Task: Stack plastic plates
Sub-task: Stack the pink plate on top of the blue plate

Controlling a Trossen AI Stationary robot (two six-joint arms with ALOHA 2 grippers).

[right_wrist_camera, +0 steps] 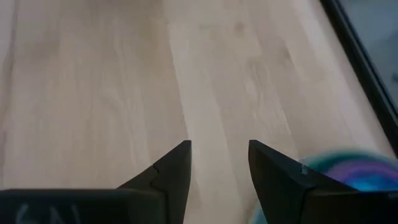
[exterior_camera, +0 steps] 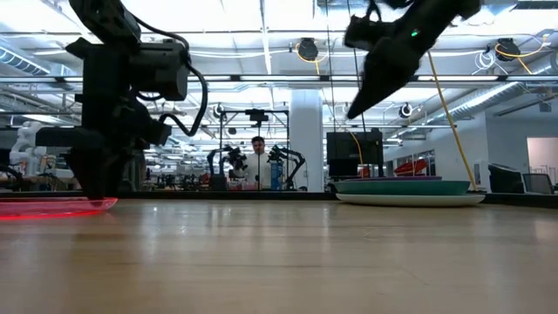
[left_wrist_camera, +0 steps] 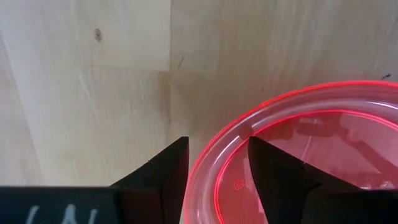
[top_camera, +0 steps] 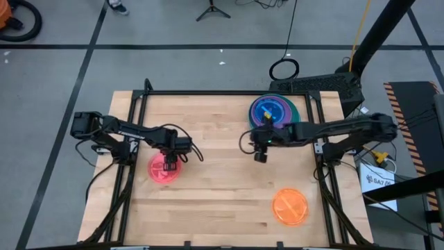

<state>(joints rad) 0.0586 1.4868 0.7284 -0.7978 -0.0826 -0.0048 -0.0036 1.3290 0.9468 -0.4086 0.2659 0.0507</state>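
Mostly done, I judge: a stack of plates [top_camera: 274, 111] sits at the far right of the surface [top_camera: 222, 194], while a pink-red plate [top_camera: 164, 169] at left and an orange plate [top_camera: 290, 206] near right lie apart. Both lie flat, round, with no long axis. Spread left hand [left_wrist_camera: 217, 168] straddles the pink-red rim; right hand [right_wrist_camera: 219, 163] hovers spread, empty, beside the stack.

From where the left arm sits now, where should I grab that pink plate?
Grip the raised rim, from above. The pink plate lies flat on the table, so only its thin upturned edge gives a hold. The left gripper already has one finger outside the rim and one inside, open; closing there looks right. The right gripper waits open above the table beside the stack.
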